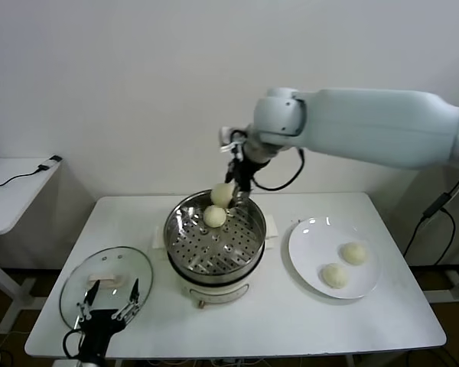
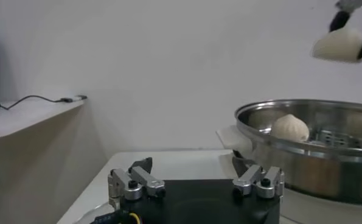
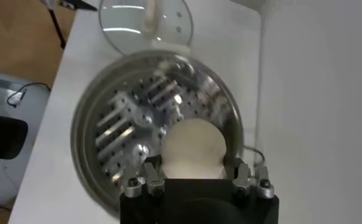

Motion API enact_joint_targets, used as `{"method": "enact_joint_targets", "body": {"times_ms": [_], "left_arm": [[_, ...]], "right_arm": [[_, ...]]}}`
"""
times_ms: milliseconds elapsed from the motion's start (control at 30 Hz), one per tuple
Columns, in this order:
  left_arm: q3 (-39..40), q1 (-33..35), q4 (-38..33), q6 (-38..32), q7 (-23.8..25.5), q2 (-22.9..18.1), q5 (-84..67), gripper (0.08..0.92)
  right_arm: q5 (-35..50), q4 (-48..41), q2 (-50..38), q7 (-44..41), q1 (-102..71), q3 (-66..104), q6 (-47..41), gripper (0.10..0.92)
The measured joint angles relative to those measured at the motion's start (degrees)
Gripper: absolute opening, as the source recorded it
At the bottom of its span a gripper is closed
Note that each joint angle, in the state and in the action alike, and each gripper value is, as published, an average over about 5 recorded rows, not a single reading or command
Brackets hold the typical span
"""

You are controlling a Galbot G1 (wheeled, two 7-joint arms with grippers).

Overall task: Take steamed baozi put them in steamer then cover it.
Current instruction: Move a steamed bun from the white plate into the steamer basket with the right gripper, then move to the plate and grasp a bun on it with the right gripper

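My right gripper [image 1: 231, 193] is clamped on one smooth cream-white baozi [image 1: 221, 195], hanging over the back rim of the steamer [image 1: 183, 252]. Steamer: round, shiny steel, perforated floor, cream base. A 2nd bun [image 1: 215, 216] sits inside near the back wall. Two more buns [image 1: 344, 265] lie on a flat white plate [image 1: 306, 245] to the robot's right. Left gripper [image 1: 107, 300] idles w/ jaws wide at the table's near edge, over the clear glass cover [image 1: 84, 287], which lies flat.

No text, label or number can be read anywhere (none legible).
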Motion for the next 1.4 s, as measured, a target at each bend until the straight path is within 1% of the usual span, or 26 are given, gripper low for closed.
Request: {"method": "enact_joint_targets", "body": {"times_ms": [433,800,867,967,1067,1233,1400], "left_arm": [[-0.33,-0.08,-0.01,0.0,-0.05,-0.14,-0.2,0.823],[-0.26,-0.53,-0.01,0.38,-0.04,-0.18,-0.22,0.823],[-0.21,-0.55,-0.01,0.42,-0.03,-0.18,-0.22,0.823],[-0.14,-0.68,-0.01,0.5,0.0,-0.22,-0.2,0.823],[-0.08,-0.78,-0.01,0.55,0.06,-0.28,-0.03,0.823],[-0.14,-0.77,-0.01,0.46,0.11,-0.32,0.39,0.823],[-0.31,-0.93,-0.02,0.44,0.11,-0.36,0.61,0.823]], "right_arm": [[-2.02,-5.25,8.15,7.67,-10.72,0.98,-4.82,0.679],[-3.63,-9.43,11.01,9.88,-15.99,1.93,-6.03,0.68],[-3.76,-9.65,11.11,9.9,-16.31,2.04,-6.06,0.698],[-3.93,-9.71,11.05,9.66,-16.48,2.42,-5.92,0.764],[-4.01,-9.4,10.64,9.02,-16.2,2.8,-5.51,0.812],[-3.5,-7.73,8.36,6.44,-13.45,2.56,-3.7,0.822],[-3.23,-4.69,2.93,1.42,-7.74,0.19,0.11,0.823]]}}
